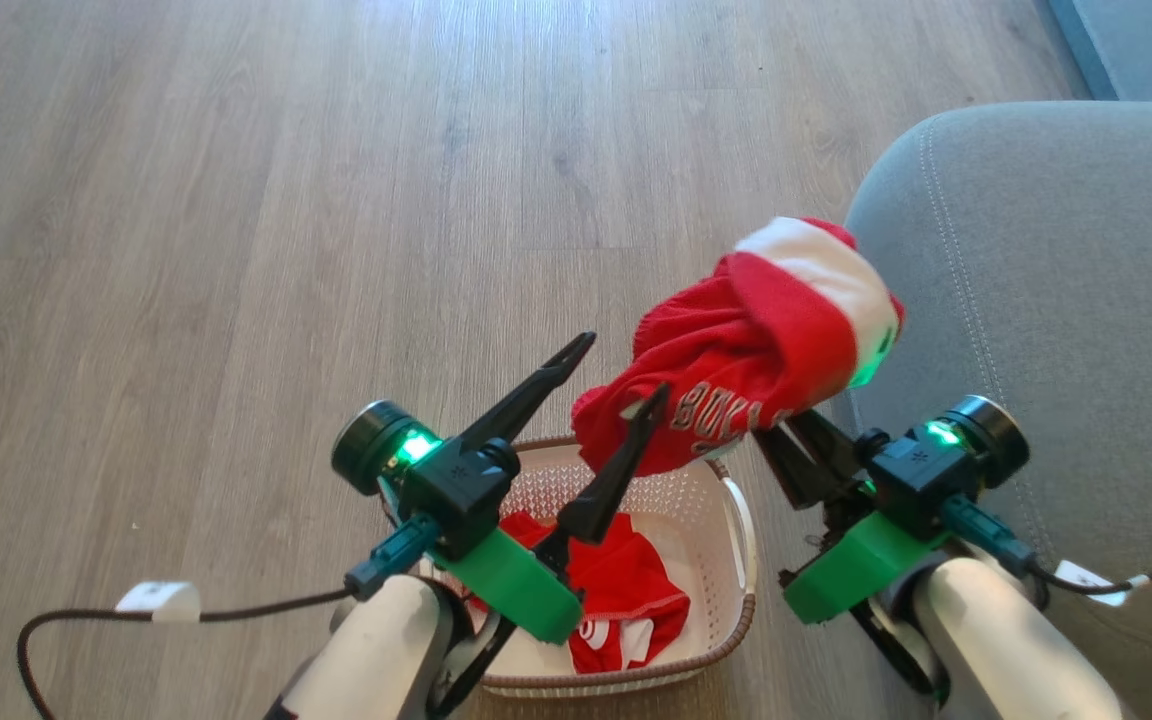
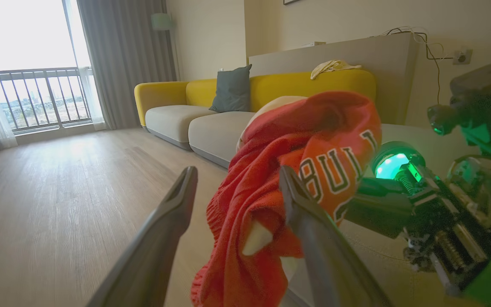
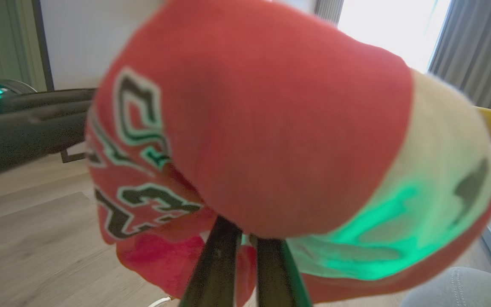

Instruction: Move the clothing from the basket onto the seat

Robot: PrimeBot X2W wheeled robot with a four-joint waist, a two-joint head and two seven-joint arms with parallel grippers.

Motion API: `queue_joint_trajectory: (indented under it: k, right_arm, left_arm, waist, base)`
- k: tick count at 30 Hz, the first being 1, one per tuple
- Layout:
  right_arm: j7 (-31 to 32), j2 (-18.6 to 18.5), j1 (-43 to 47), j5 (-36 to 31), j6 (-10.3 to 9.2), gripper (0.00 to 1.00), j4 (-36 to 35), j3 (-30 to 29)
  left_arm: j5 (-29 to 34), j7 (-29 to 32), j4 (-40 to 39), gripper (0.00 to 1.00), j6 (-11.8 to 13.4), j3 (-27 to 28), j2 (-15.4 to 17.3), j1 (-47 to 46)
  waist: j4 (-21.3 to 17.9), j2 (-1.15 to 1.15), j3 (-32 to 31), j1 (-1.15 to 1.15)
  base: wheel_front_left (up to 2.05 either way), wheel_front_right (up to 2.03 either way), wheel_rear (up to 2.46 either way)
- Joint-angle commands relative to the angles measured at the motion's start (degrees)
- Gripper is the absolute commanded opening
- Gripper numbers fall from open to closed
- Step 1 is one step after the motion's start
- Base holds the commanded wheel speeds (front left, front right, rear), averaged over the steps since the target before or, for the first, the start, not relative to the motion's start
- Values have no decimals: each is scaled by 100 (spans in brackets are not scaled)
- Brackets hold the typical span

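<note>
Step in hand: we judge it to be carrying the jersey (image 1: 766, 340) across to the seat (image 1: 1066, 280).
Right fingers (image 3: 218, 264): closed together on the jersey, which bunches over their tips.
Left fingers (image 1: 536, 385): spread wide, gripping nothing.
Clothing: the jersey hangs in the air above the right rim of the basket (image 1: 626, 675), just beside the seat's edge. A second red garment (image 1: 626, 590) lies in the basket.
Doing it well: we would first clear the left fingers from the trailing hem (a snag looks possible). Then we would carry the jersey high enough to clear the seat's rounded edge and let go well over the cushion.
Hard to make out: the right fingertips are buried in cloth, so we cannot tell how much is pinched. We cannot tell whether a left finger touches the hem. The left arm covers part of the basket, and the seat runs out of frame.
</note>
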Motion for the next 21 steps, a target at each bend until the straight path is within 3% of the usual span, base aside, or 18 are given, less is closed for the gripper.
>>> queue_joint_trajectory:
  k: [1, 13, 21]
  right_arm:
    - [-38, -33, -55, -82, -2, 0, -206, -56]
    - [-38, 5, 376, -394, -2, 0, -120, -771]
    - [-38, 70, 632, -544, -2, 0, -33, -1128]
  left_arm:
    - [77, -28, -152, 100, -8, 253, -1, -103]
    - [296, -28, 77, 100, -8, 492, 71, 172]
    - [290, -28, 514, 100, -8, 89, 308, 265]
  waist:
    - [3, 0, -2, 0]
    - [-3, 0, 3, 0]
    - [-52, 0, 37, 0]
  base:
    - [0, 0, 0]
    - [0, 0, 0]
    - [0, 0, 0]
